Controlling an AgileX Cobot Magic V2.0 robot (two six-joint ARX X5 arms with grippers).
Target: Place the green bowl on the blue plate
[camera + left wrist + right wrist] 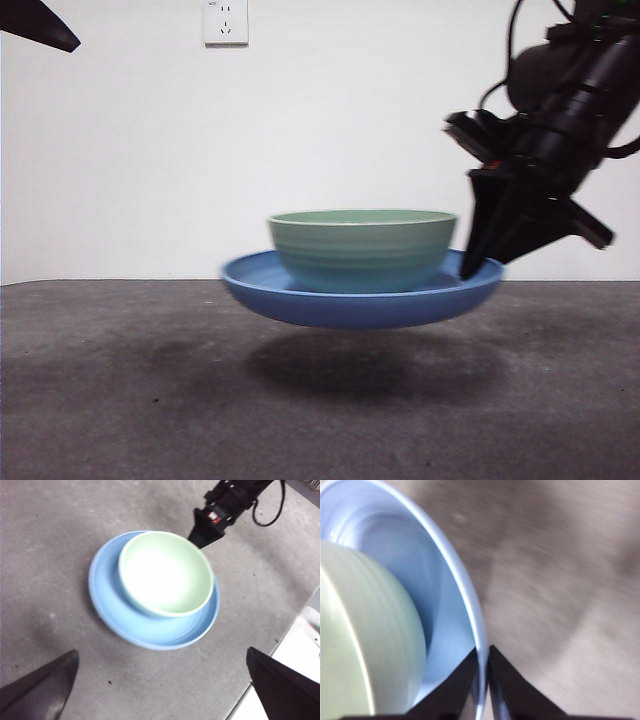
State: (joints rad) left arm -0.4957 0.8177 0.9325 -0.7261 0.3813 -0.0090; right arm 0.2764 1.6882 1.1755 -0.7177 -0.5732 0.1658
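Note:
The pale green bowl (360, 250) sits inside the blue plate (350, 308). The plate hangs level a little above the grey table, with its shadow under it. My right gripper (480, 262) comes in from the upper right and is shut on the plate's right rim. In the right wrist view the jaws (481, 660) pinch the blue rim (470, 600) with the bowl (365, 640) beside them. The left wrist view looks down on the bowl (165, 572), the plate (145, 625) and the right gripper (200, 535). My left gripper (161, 651) is open and empty, high above them.
The grey table (100, 400) runs to a white wall with a socket (225, 22). The left arm shows only as a black tip (40, 25) at the top left. The table's edge and a white surface (300, 655) lie beyond the plate in the left wrist view.

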